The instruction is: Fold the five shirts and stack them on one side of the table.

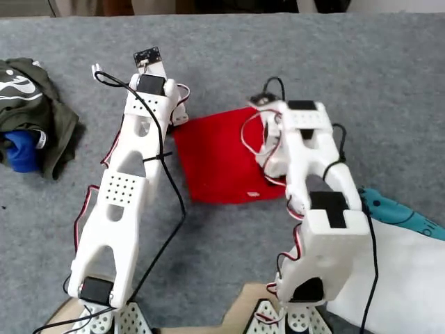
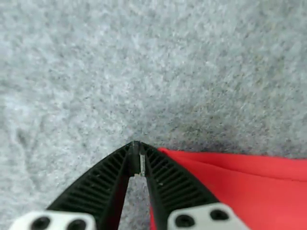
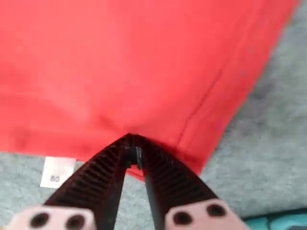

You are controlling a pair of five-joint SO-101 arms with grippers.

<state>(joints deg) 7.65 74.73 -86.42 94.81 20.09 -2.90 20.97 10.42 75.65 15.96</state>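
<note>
Desk [image 1: 348, 62] in grey, with a red shirt [image 1: 219, 156] folded to a rough square lying flat between your two arms. Left claw [image 2: 136, 146] has its tips together on the grey surface just beside the shirt's edge, gripping nothing. Right claw [image 3: 134, 141] is together too, at the opposite hem; whether it pinches cloth is unclear. This fold looks nearly done, so next you would likely carry it to the white garment [image 1: 403, 278] and teal garment [image 1: 396, 209] past your right arm. An olive and blue heap [image 1: 35, 104] waits well apart.

Red shirt [image 1: 222, 156], flat, folded sq.
</note>
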